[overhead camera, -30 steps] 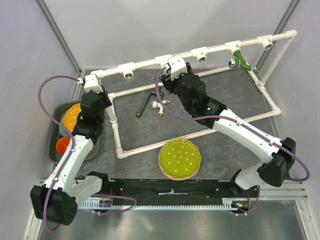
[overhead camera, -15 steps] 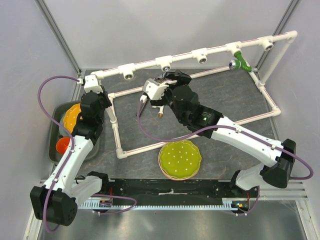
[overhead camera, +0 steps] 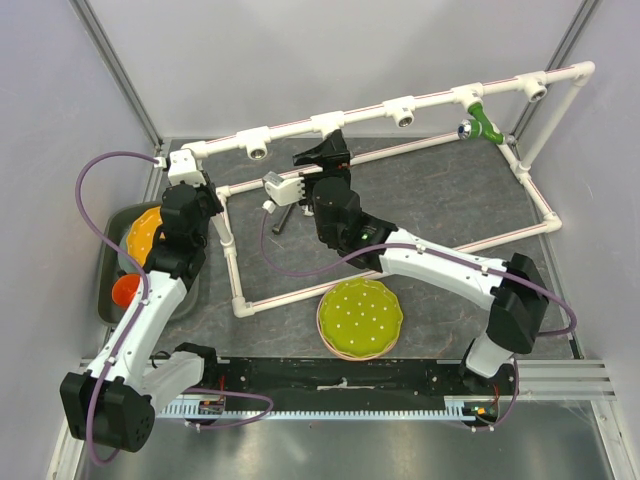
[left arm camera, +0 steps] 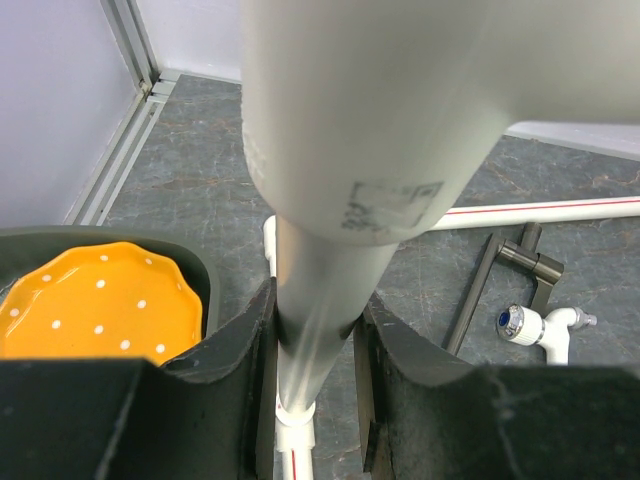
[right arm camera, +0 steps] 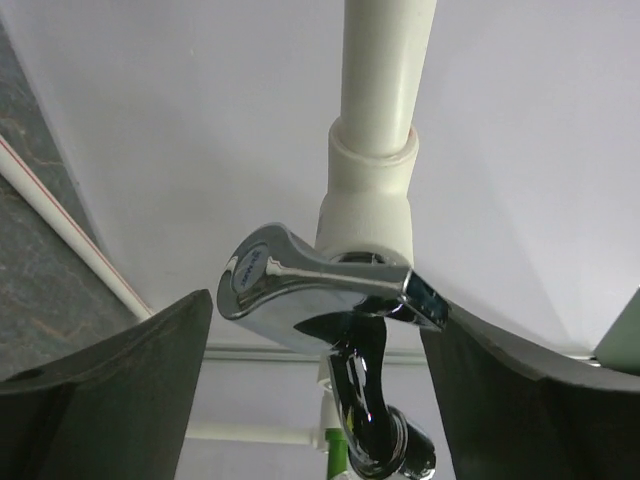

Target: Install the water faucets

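Since one second ago the right arm has swung to the left and turned its wrist, while the left arm has stayed at the frame's corner. The right gripper (right arm camera: 318,312) now points at a white tee socket (right arm camera: 366,215) on the top pipe of the white plastic pipe frame (overhead camera: 440,95). Its two dark fingers (right arm camera: 110,380) stand wide apart, and the shiny silver metal faucet with a lever handle (right arm camera: 305,285) fills the gap between them. Each end of the lever is close to a finger, but it is not clamped yet. The spout hangs below the lever. This faucet is directly in front of the tee socket, but I cannot tell if it touches it.

The left gripper (left arm camera: 318,340) is closed on an upright white pipe of the same frame, with one finger pressed on each side.

The small white faucet with a blue cap (left arm camera: 540,328) lies on the dark grey table (overhead camera: 450,190), inside the frame, just beside the black L-shaped metal bar (left arm camera: 498,292).
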`<action>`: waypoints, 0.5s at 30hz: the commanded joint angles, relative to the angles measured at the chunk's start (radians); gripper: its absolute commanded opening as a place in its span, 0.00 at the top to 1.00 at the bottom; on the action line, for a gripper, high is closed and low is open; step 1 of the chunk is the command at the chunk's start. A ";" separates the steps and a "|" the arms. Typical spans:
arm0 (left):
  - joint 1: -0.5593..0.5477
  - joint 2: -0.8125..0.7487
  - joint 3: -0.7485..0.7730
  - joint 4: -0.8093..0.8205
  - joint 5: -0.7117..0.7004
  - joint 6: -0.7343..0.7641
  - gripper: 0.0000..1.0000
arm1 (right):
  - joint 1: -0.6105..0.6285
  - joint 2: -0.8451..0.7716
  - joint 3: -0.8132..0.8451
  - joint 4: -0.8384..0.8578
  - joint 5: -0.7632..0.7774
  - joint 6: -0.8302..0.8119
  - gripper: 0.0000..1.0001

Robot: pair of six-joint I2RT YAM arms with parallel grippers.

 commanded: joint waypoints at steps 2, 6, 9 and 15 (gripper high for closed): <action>-0.015 -0.019 0.031 0.023 0.061 -0.125 0.98 | 0.004 0.034 0.012 0.230 0.056 -0.159 0.19; -0.015 -0.019 0.031 0.023 0.062 -0.125 0.98 | 0.004 0.060 0.002 0.301 0.047 -0.198 0.34; -0.015 -0.019 0.033 0.023 0.064 -0.127 0.98 | 0.004 0.079 0.004 0.341 0.040 -0.207 0.40; -0.015 -0.021 0.033 0.023 0.066 -0.127 0.98 | 0.004 0.120 0.016 0.404 0.046 -0.206 0.60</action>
